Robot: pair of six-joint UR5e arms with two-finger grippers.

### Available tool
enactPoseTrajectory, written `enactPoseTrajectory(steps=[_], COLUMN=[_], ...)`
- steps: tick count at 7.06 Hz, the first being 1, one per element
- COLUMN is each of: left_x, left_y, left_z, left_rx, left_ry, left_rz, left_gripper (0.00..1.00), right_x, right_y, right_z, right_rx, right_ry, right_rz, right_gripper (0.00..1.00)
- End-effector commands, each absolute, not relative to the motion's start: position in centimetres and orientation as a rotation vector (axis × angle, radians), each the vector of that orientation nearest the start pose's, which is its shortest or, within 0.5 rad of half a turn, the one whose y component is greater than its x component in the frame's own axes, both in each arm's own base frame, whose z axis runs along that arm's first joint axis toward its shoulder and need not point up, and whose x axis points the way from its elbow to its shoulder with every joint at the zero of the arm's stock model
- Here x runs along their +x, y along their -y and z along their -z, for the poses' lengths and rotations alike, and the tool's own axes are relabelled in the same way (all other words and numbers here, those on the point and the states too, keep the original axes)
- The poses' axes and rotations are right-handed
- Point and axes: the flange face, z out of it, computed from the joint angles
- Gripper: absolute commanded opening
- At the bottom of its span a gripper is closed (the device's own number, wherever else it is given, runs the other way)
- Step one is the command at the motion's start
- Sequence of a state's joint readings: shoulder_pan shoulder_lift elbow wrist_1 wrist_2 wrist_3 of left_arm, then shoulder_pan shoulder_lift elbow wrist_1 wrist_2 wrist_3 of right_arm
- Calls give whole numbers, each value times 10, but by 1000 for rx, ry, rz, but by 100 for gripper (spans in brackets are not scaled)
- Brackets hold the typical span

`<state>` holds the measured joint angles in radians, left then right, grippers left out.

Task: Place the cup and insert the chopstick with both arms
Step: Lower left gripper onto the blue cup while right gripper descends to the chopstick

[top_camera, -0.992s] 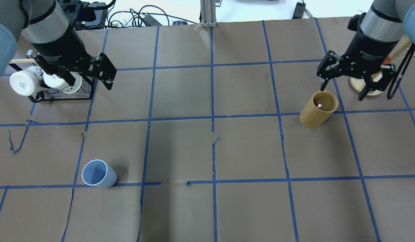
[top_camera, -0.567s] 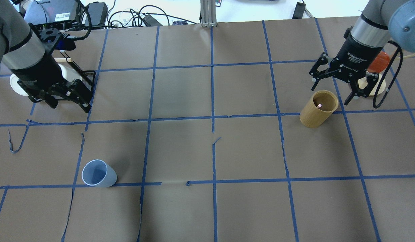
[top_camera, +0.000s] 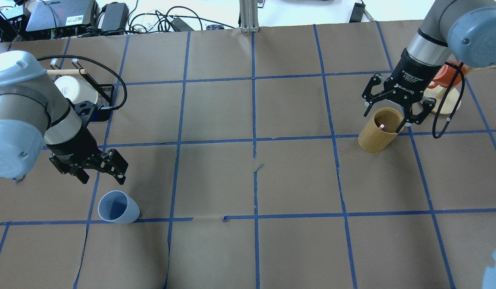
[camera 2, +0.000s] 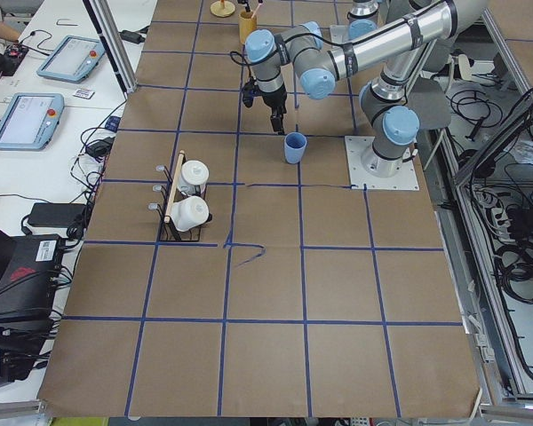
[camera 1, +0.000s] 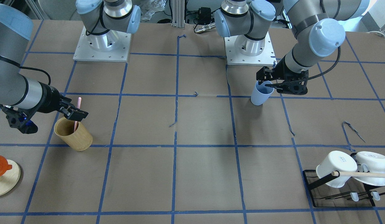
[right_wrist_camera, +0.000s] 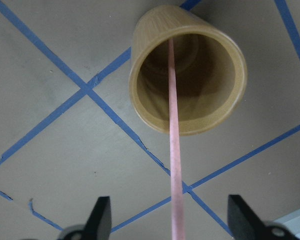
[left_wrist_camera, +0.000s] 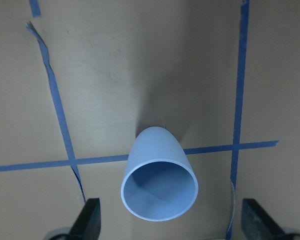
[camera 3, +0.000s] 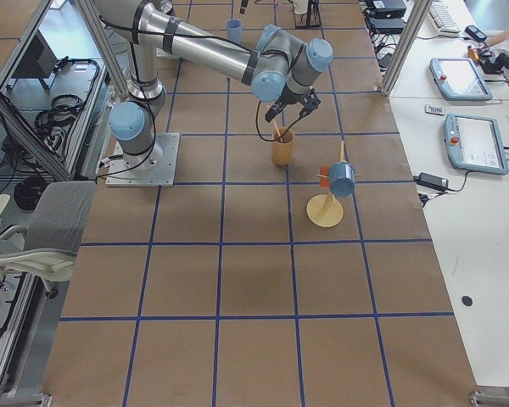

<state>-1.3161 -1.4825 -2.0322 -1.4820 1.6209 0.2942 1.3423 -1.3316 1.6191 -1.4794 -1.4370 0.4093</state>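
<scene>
Front view: left end effector (camera 1: 278,85) is wide open and empty, with the cup (camera 1: 261,95) near, at its 8 o'clock. Right end effector (camera 1: 71,114) is open over the holder (camera 1: 74,135), where the chopstick (camera 1: 78,107) stands.

Overhead: left arm has swung from rack (top_camera: 107,90) to cup; right has slid over holder. Both pre-grasp, I judge.

Wrist views: cup is upright on the table (left_wrist_camera: 140,60), low in view, between the open fingers (left_wrist_camera: 87,220). Chopstick is centred between the right fingers (right_wrist_camera: 101,215), ungripped.

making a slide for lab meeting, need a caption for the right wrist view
Open right gripper straddling the pink chopstick that stands in the wooden holder.
</scene>
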Motion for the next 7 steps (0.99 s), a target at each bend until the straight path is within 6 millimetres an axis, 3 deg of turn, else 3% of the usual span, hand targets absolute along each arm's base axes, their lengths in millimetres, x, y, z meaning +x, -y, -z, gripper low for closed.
enactPoseTrajectory(steps=[1,2,4,5,6,7], left_x=[-32,-32,-42,-42,-41,-41], left_y=[393,390,378,380,381,383], left_z=[-281,-267,-250,-249,-248,-249], left_rx=[34,41,71,79,83,83], left_ry=[-3139,-3130,-3127,-3125,-3125,-3127], left_rz=[-454,-392,-437,-430,-426,-423], left_gripper=[93,90,50,18,0,0], right_x=[23,24,24,24,24,26], right_y=[548,546,545,546,546,548], right_z=[-334,-334,-333,-335,-336,-338], right_rx=[977,977,980,980,977,979], right_ry=[-2814,-2811,-2808,-2807,-2806,-2782], right_rz=[-644,-664,-679,-676,-671,-665], right_gripper=[58,54,52,43,36,27])
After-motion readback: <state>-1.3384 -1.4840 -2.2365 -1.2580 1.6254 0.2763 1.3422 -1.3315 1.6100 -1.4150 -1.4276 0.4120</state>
